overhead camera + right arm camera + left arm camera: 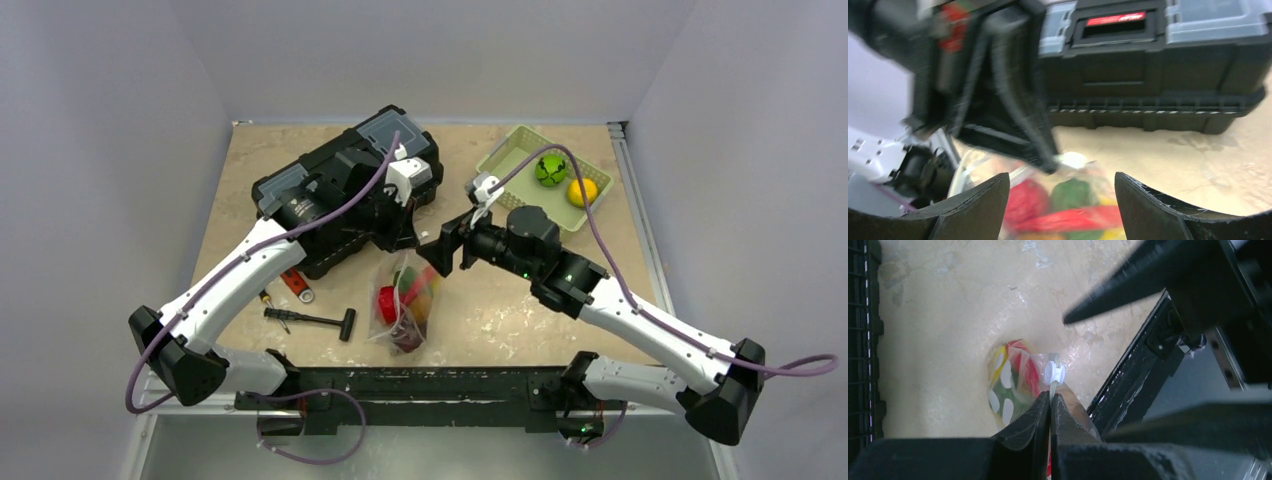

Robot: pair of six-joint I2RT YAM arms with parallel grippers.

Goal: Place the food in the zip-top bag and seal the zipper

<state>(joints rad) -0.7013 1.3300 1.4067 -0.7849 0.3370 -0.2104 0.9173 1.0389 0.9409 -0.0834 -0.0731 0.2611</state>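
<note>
At the counter's (500,320) 8 o'clock lies a black-handled tool (312,320), and at 11 o'clock stands a black toolbox (340,190). The left hand (1050,396) is clenched on the zipper (1053,385), just beside its white slider. The zip-top bag (405,305) sits at 6 o'clock with red, green and yellow food (387,303) inside. The right hand (1062,182), released with jaws wide, hovers at the bag's 1 o'clock. At 2 o'clock a pale green basket (515,160) carries a green fruit (549,169) and a yellow fruit (583,191).

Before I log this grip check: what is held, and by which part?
Left gripper pinches the zip-top bag at its zipper; right gripper holds nothing.
</note>
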